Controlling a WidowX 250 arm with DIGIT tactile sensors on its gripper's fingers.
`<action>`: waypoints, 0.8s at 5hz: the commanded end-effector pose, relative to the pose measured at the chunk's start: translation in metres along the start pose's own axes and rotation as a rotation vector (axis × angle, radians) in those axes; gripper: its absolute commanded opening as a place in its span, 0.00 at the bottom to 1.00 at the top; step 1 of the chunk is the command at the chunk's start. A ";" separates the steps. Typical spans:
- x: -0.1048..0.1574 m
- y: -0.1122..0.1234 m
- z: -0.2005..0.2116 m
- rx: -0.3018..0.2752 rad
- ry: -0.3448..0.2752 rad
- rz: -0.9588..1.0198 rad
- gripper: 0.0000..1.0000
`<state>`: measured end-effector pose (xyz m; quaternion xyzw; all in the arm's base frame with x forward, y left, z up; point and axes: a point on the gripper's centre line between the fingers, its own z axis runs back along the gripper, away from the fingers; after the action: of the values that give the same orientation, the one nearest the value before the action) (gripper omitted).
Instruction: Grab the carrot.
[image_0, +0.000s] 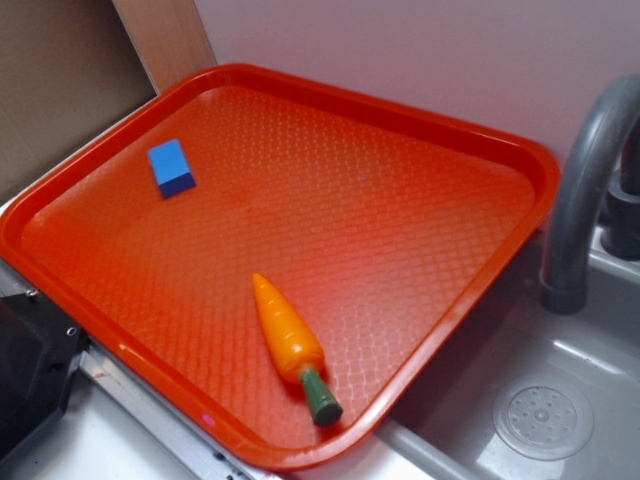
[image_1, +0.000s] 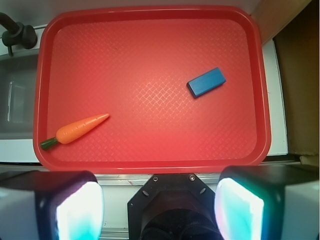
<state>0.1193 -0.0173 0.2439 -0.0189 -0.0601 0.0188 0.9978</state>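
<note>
While the gripper (image_1: 159, 200) is held with its jaws spread wide and nothing between them, the carrot (image_1: 77, 130) is seen lying at the near left of the red tray (image_1: 150, 165). 1 blue block (image_1: 206, 82) is set well apart, toward the far right.

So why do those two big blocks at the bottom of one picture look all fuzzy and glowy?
In the wrist view those are the gripper's fingers, too close to the lens to be sharp, their inner faces glowing pale teal; the carrot and blue block stay crisp. In the exterior view the carrot shows small shiny highlights, and the tray looks brighter around it.
</note>
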 end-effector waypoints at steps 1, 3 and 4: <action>0.000 0.000 0.000 0.000 0.000 0.000 1.00; 0.041 -0.014 -0.047 0.020 -0.298 -0.517 1.00; 0.069 -0.044 -0.072 0.015 -0.415 -0.770 1.00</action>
<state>0.1947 -0.0555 0.1710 0.0133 -0.2408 -0.3487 0.9057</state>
